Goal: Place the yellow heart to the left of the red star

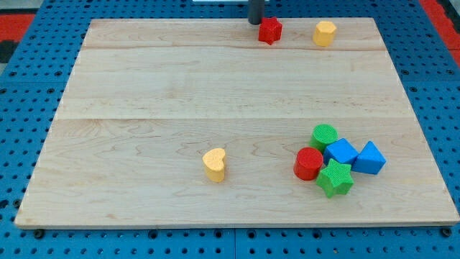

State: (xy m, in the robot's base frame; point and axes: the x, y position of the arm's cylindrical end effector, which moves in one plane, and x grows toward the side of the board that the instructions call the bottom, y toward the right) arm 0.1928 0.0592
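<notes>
My tip sits at the view's top edge of the bench, just left of the red star.

I carry no fingers, only a dark rod, so nothing is grasped. The yellow heart lies well apart from me, low on the bench near the middle, standing alone. A yellow hexagonal block rests near the red star on its right side. At the view's lower right a cluster crowds together: a green cylinder, a red cylinder, a green star, a blue cube and a blue triangular block. No containers are on the bench.
</notes>
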